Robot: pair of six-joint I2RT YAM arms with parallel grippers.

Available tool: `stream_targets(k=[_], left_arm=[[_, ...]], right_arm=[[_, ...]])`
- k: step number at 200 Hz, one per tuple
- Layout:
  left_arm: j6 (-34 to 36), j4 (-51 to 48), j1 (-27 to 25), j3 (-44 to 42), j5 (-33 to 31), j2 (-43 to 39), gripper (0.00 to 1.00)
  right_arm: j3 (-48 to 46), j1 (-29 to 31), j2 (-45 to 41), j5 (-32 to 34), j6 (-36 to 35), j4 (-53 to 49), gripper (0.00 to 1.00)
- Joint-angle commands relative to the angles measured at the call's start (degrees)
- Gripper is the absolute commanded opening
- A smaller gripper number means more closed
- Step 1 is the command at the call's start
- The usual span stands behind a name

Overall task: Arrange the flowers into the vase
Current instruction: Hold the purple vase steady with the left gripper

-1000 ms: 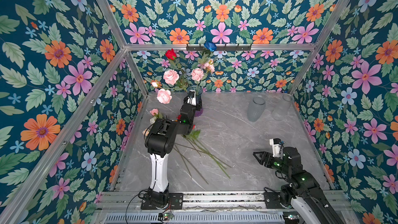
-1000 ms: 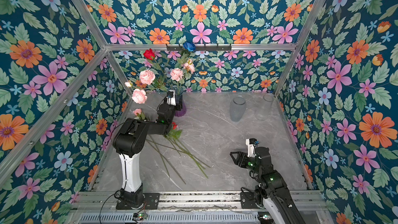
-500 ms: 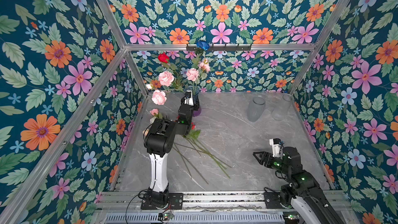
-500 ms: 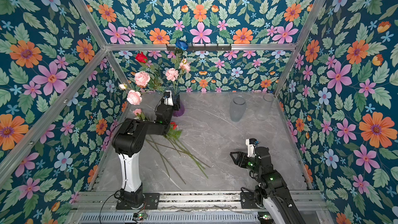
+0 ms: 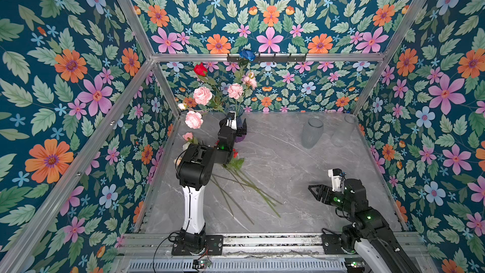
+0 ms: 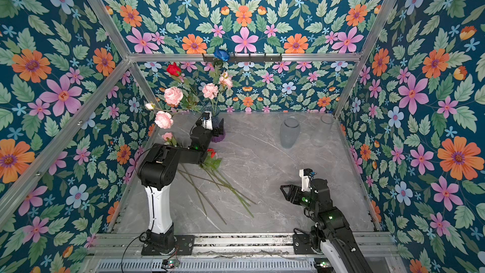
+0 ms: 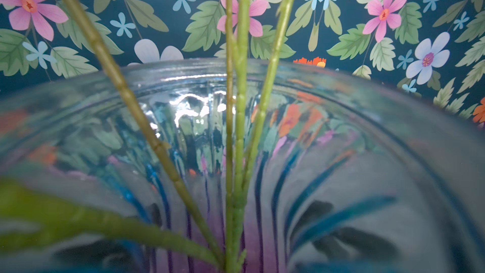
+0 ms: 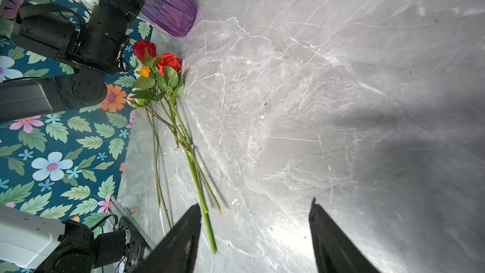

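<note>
The vase (image 5: 234, 108), blue-and-purple ribbed glass, stands at the back left and holds several flowers: a red rose (image 5: 200, 69), a blue rose (image 5: 247, 54) and pink carnations (image 5: 202, 95). Up close its rim (image 7: 341, 80) and green stems (image 7: 240, 127) fill the left wrist view. My left gripper (image 5: 237, 128) is against the vase with a jaw on each side; contact does not show. More flowers (image 8: 157, 61), red roses and an orange bud, lie on the table with their stems (image 5: 246, 187) pointing forward. My right gripper (image 8: 255, 203) hovers open and empty at the front right.
A clear glass vase (image 5: 311, 132) stands at the back right of the marble table (image 5: 288, 169), and a second clear one (image 5: 350, 122) stands in the corner. A black hook rail (image 5: 275, 57) runs along the back wall. Flower-patterned walls enclose three sides.
The vase and its flowers shifted a little to the left along with my left gripper, then came to rest. The right arm has not moved.
</note>
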Motion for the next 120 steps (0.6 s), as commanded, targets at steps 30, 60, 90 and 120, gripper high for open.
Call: stream_targets(k=[30, 60, 90, 120], left_arm=[[-3.01, 5.55, -0.42, -8.92, -0.13, -5.86, 1.0], [-4.16, 5.51, -0.85, -12.91, -0.29, -9.34, 1.0], [-2.2, 0.7, -0.85, -9.37, -0.26, -8.81, 0.99], [-1.7, -1.37, -0.82, -6.42, -0.74, -7.99, 0.99]], right_arm=[[0.39, 0.08, 0.55, 0.34, -0.72, 1.69, 0.67], [0.41, 0.07, 0.69, 0.33, -0.79, 1.72, 0.68], [0.41, 0.11, 0.55, 0.17, -0.77, 1.54, 0.68], [0.33, 0.06, -0.5, 0.25, -0.69, 0.7, 0.68]])
